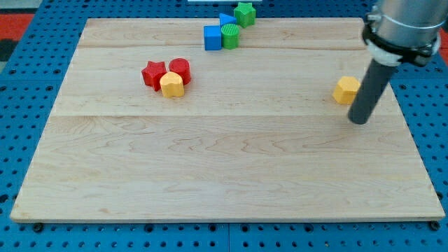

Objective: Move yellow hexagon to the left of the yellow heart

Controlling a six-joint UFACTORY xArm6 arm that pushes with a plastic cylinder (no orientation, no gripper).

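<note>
A pale wooden board [231, 168] is seen filling most of the view, laid on a blue perforated surface [28, 84] that shows around all its edges. A patch of red [17, 28] is visible at the view's top left corner.

The arm [402, 28] is seen entering from the view's top right, a grey cylinder with a dark band, ending in a straight dark rod [369, 91]. My tip [359, 120] is set down on the board near its right edge, just to the right of and slightly below a yellow block [346, 90]. The rod carries no jaws and nothing is held by it; whether the rod touches that yellow block cannot be told, though the two appear to meet in the picture. This block's shape can be made out as a hexagon, though part of its right side is covered by the rod.

At the board's top edge, a cluster of four blocks is found: a blue cube [212, 38], a green cylinder [230, 35] just beside it on the right, a second blue block [226, 19] behind them, and a green star [245, 13] at the far right of the group.

On the board's upper left, three blocks are pressed together: a red star [153, 74], a red cylinder [180, 69] to its right, and a yellow heart [171, 85] touching both from below. This heart lies well apart from the yellow block by the rod.
</note>
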